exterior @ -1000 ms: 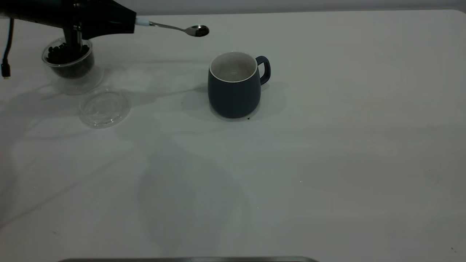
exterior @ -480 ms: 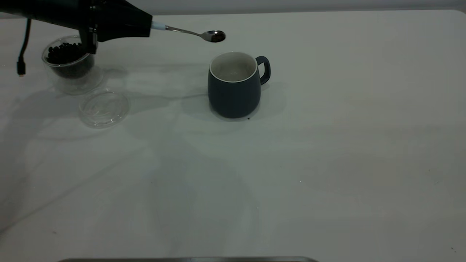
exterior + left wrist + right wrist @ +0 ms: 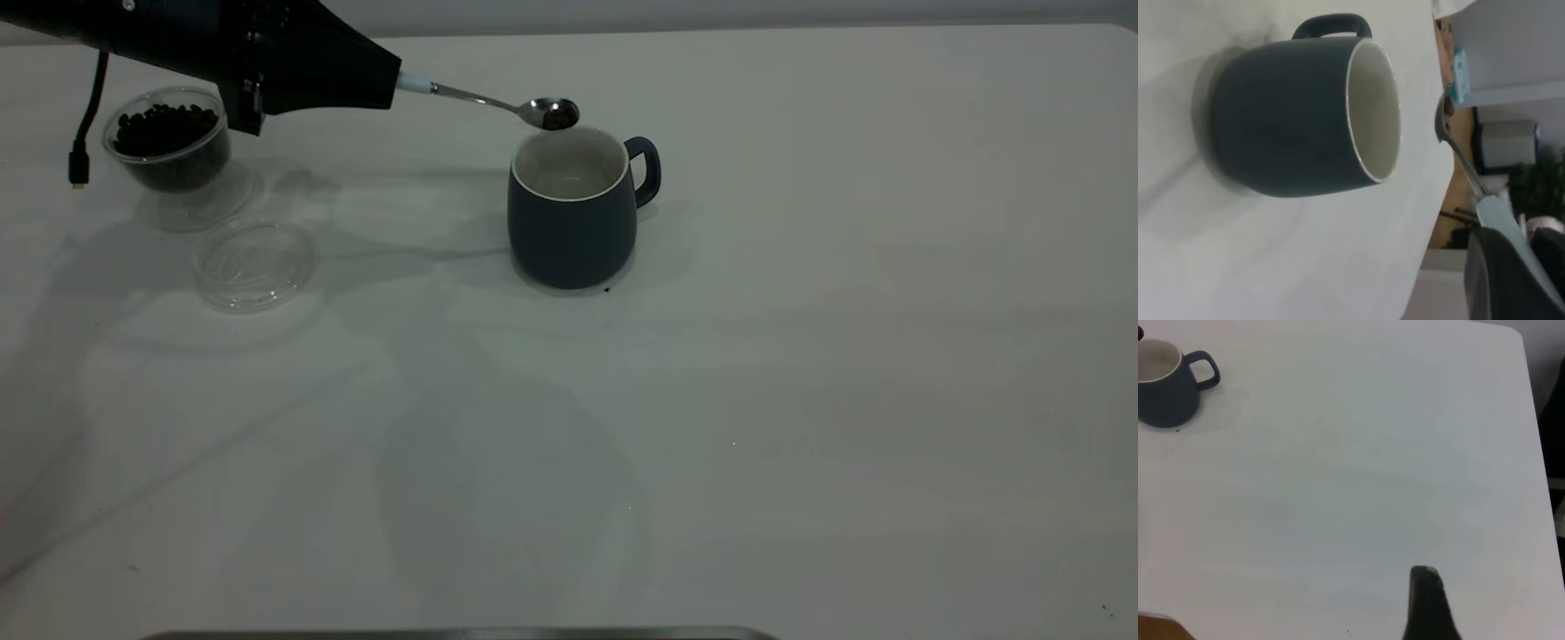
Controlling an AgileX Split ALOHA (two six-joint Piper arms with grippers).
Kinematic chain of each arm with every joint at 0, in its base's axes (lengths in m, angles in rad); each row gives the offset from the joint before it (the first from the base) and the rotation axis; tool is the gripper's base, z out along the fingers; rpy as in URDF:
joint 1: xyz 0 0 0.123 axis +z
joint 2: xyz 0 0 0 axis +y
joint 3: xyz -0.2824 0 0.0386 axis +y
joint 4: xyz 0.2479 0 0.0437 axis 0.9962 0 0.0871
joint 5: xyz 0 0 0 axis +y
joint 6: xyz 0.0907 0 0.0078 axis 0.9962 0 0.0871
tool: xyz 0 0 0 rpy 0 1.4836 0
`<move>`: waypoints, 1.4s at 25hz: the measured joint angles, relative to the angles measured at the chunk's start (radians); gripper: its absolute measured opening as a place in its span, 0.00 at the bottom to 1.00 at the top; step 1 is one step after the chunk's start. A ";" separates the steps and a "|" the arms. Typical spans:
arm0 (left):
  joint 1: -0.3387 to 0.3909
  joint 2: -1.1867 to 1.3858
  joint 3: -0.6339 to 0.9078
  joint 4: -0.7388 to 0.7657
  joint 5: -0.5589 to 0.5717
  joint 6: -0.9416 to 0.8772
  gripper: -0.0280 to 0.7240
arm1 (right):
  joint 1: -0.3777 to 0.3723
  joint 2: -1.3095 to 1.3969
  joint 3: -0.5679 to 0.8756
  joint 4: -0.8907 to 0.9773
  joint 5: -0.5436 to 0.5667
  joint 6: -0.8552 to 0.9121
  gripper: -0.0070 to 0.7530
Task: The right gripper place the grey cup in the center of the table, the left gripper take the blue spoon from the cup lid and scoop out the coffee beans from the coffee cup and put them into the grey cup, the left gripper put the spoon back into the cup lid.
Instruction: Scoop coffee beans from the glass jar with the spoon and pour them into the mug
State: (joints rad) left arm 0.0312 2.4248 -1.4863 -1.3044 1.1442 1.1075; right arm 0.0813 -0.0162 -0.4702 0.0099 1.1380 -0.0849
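Note:
The grey cup (image 3: 573,209) stands upright mid-table with its handle to the right; it also shows in the left wrist view (image 3: 1298,113) and the right wrist view (image 3: 1168,383). My left gripper (image 3: 382,80) is shut on the pale handle of the blue spoon (image 3: 484,98). The spoon's bowl, holding a few coffee beans (image 3: 560,116), hovers at the cup's far rim. The spoon also shows in the left wrist view (image 3: 1458,150). The coffee cup (image 3: 169,151) with beans stands at the far left. The empty cup lid (image 3: 255,264) lies in front of it. My right gripper (image 3: 1425,607) is open and far from the cup.
The white table (image 3: 800,400) stretches to the right and front of the cup. A dark cable (image 3: 82,133) hangs from the left arm beside the coffee cup. A tiny dark speck (image 3: 607,289) lies at the grey cup's base.
My left gripper has moved right and slightly down with the spoon. The spoon's bowl has gone from left of the grey cup to above its rim.

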 joint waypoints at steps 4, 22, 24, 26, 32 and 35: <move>-0.013 0.000 0.000 0.006 -0.031 0.062 0.21 | 0.000 0.000 0.000 0.000 0.000 0.000 0.62; -0.050 0.000 0.000 0.008 -0.116 0.498 0.21 | 0.000 0.000 0.000 0.000 0.000 0.000 0.62; -0.050 0.000 0.000 0.008 -0.116 0.506 0.21 | 0.000 0.000 0.000 0.000 0.000 0.000 0.62; -0.050 0.000 0.000 0.008 -0.117 0.495 0.21 | 0.000 0.000 0.000 0.000 0.000 0.000 0.62; -0.040 -0.015 0.000 0.009 -0.115 0.311 0.21 | 0.000 0.000 0.000 0.000 0.000 0.000 0.62; -0.024 -0.062 0.000 0.011 -0.105 0.228 0.21 | 0.000 0.000 0.000 0.000 0.000 0.000 0.62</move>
State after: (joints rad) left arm 0.0076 2.3628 -1.4863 -1.2934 1.0392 1.3350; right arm 0.0813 -0.0162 -0.4702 0.0099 1.1380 -0.0849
